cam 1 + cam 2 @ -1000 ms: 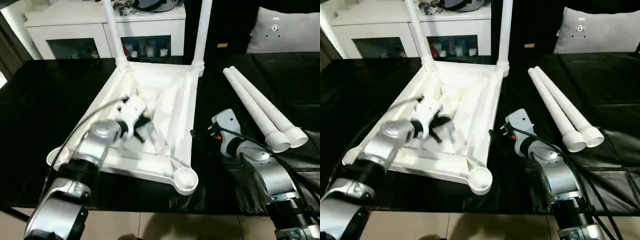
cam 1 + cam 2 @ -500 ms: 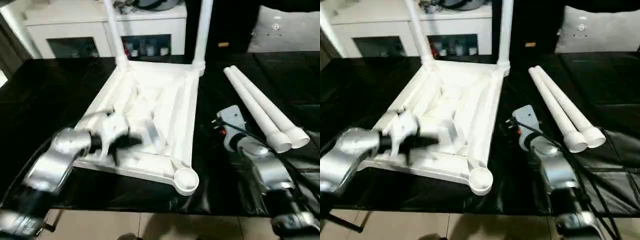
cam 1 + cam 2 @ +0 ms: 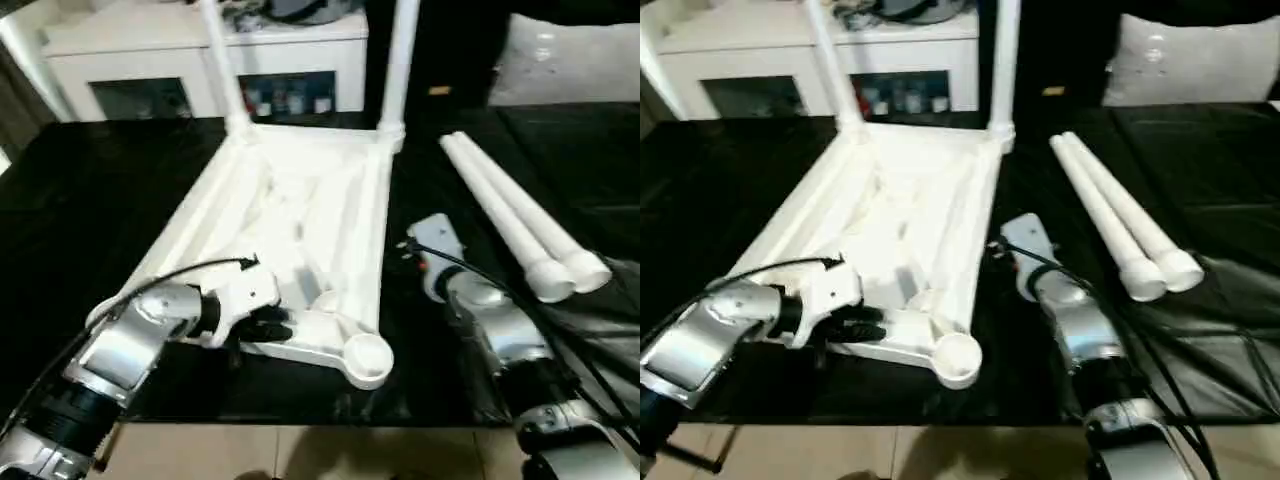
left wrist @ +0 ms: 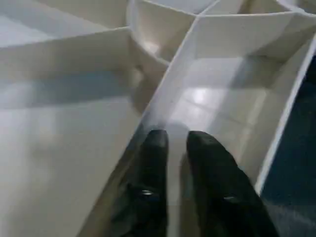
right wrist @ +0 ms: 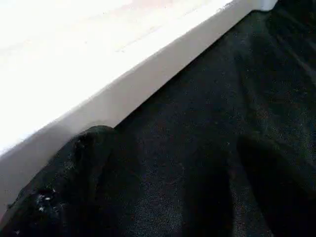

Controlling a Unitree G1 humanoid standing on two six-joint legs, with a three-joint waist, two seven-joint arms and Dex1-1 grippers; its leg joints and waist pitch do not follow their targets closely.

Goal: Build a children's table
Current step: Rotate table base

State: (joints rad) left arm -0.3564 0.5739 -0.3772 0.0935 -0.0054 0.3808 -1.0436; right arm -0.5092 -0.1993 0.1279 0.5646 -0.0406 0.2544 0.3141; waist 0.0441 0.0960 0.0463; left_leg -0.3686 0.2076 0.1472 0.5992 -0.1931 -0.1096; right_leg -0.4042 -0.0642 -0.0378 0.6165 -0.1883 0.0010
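White cabinet stands behind black-draped table.

No lettering can be read, perhaps because these views are blurred.

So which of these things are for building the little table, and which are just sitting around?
For the job:
- upside-down white tabletop
- two legs already standing in its far corner sockets
- two loose legs lying side by side on the black cover

Just lying about:
- grey cushion
- white cabinet behind
- black cover
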